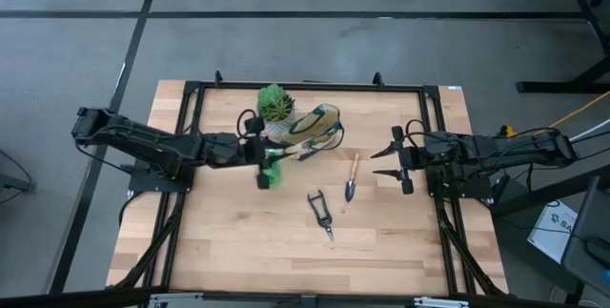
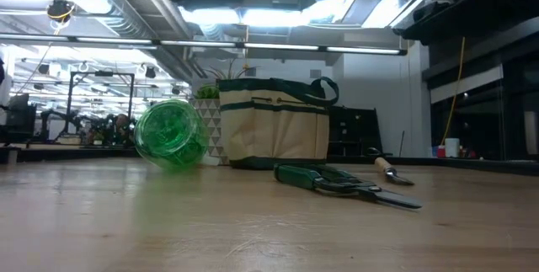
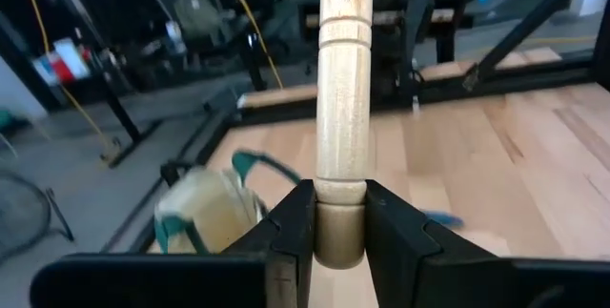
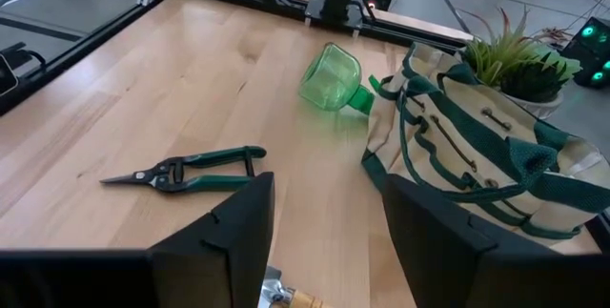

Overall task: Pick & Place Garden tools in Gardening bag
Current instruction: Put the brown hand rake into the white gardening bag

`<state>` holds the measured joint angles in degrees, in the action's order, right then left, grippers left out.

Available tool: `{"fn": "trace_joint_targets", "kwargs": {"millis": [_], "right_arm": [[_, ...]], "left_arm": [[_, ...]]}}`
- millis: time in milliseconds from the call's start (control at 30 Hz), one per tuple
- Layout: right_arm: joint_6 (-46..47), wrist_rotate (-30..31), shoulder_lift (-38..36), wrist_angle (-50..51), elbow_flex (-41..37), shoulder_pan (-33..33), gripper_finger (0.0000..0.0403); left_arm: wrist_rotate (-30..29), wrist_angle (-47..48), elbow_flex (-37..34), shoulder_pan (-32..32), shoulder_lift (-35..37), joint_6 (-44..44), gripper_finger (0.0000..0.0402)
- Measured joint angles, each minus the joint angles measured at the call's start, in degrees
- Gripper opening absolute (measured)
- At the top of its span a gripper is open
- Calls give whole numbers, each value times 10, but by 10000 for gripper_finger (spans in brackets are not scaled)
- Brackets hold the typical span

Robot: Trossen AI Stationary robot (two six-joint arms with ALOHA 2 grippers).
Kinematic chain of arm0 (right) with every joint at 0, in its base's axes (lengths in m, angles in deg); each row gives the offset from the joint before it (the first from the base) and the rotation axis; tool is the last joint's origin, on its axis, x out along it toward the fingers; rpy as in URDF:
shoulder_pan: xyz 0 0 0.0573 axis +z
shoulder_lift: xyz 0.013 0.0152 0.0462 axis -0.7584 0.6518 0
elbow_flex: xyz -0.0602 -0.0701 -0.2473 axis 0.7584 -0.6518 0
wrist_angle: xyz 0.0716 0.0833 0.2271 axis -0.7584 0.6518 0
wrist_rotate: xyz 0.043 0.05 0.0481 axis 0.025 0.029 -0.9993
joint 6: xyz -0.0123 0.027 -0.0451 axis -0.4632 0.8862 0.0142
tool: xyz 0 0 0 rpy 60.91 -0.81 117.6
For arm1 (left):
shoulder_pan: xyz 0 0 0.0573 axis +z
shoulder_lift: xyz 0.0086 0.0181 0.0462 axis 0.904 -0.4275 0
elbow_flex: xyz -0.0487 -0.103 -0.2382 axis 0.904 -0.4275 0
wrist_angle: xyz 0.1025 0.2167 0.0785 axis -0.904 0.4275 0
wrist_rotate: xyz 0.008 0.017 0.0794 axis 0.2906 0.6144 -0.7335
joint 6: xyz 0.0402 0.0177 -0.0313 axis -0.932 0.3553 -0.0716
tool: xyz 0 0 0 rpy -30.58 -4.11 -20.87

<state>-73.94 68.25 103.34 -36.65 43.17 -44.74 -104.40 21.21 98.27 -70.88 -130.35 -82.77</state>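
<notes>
L arm reaches across the counter (image 1: 238, 251) to the gardening bag (image 1: 319, 127); left pincer (image 3: 338, 236) is clamped on a wooden handle (image 3: 343, 108), long axis pointing away from the wrist. R arm waits at the right side, right pincer (image 1: 396, 160) half open, empty. Spray bottle (image 1: 274, 173) lies beside the bag, shears (image 1: 321, 215) and trowel (image 1: 352, 182) flat on the counter.
</notes>
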Motion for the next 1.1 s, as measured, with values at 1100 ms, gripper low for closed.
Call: {"fn": "trace_joint_targets", "kwargs": {"millis": [1100], "right_arm": [[0, -1, 0, 1, 0, 0, 201]], "left_arm": [[13, -182, 69, 73, -111, -61, 66]]}}
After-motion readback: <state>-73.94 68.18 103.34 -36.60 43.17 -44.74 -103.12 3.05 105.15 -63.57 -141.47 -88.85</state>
